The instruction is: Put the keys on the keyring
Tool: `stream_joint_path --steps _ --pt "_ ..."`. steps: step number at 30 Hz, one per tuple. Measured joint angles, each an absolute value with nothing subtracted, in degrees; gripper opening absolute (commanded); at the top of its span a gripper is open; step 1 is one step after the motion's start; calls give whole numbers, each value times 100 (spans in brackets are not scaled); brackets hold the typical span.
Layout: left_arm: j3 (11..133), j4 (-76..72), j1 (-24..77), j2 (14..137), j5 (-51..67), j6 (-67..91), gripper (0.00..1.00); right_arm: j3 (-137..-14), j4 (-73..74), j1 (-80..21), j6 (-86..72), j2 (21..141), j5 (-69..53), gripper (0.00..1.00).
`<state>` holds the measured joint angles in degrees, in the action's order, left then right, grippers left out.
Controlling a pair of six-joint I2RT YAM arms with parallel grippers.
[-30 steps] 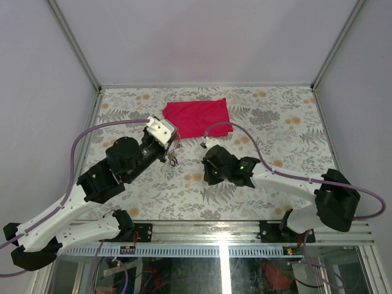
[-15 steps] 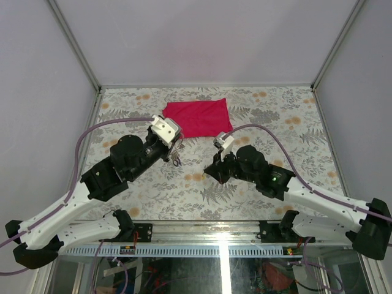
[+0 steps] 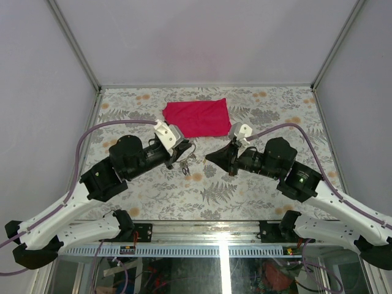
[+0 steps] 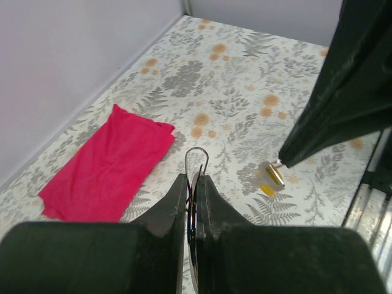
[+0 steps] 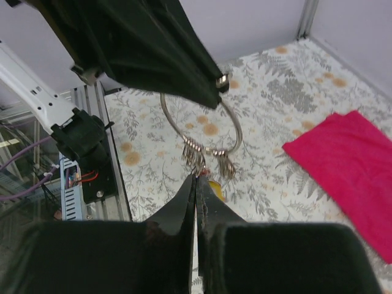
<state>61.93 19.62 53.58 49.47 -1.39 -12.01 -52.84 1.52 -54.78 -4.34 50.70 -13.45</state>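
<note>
Your left tool [image 4: 193, 181] is closed tight on the thin silver wire keyring [image 4: 196, 149]. It pinches the rim so the loop sticks out past the fingertips, lifted off the floral-patterned surface [image 3: 275, 116]. Your right tool [image 5: 197, 180] is closed too, gripping a small key with a yellowish head [image 4: 270, 176] at its tip, near the ring but apart from it. A cluster of small metal keys [image 5: 208, 160] hangs on the ring's lower arc, and their head colours are too small to tell. From the right wrist, the fingers hide most of the held key. A red cloth [image 3: 197, 117] lies flat at the far side, well apart.
</note>
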Motion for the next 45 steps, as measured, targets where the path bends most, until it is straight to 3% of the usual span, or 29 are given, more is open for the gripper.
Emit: stream_joint_path --steps 13,45 --pt "6193 1977 5358 5030 733 -1140 0 -6040 384 -5478 71 5214 -1772 0" --pt "6287 2069 5358 5177 1041 -1140 0 -6252 449 -5478 301 5647 -2005 0"
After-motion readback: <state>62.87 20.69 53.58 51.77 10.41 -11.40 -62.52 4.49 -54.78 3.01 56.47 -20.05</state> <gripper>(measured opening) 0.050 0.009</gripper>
